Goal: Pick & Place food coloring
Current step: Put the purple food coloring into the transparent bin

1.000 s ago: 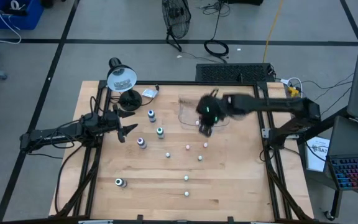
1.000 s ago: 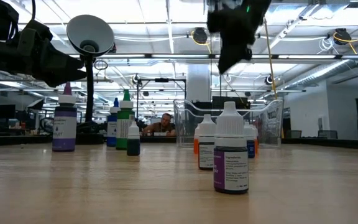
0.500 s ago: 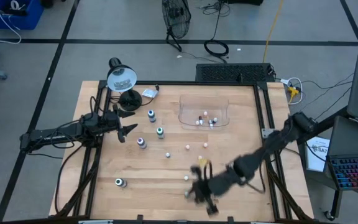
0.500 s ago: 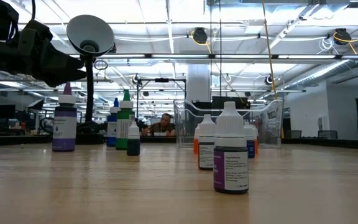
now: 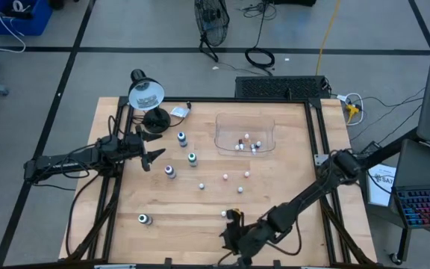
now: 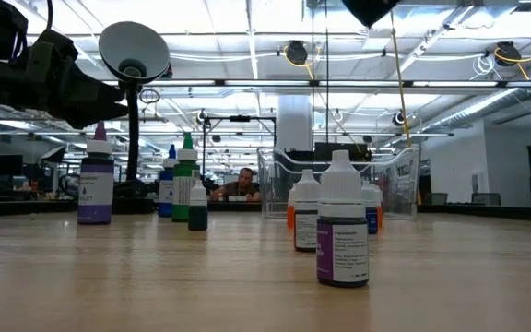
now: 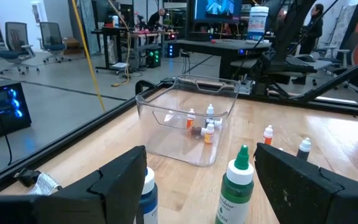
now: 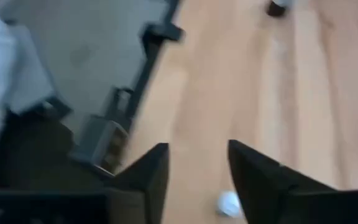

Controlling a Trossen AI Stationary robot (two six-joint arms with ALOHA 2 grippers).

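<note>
Right gripper (image 5: 234,239) at table's 6 o'clock, fingers apart, empty; centre over white-capped bottle (image 8: 229,202), descend, clamp squarely; left gripper (image 5: 151,149) waiting wide at 9 o'clock

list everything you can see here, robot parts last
table: one, light wood, black frame
lamp: one, black with a white shade, table's far left corner
clear tray: one, see-through, far middle of the table
small bottles in tray: about four, coloured with white caps
small loose bottles: at least five, white-capped, scattered mid-table in front of the tray
larger bottles: four; blue, green and purple standing left of centre, one near the front left
fan: one, black, on the floor beyond the table
people: at least two, far off in the room
left gripper: dark, jaws open, beside the lamp
right gripper: dark, jaws open, low over the table's front edge
</note>
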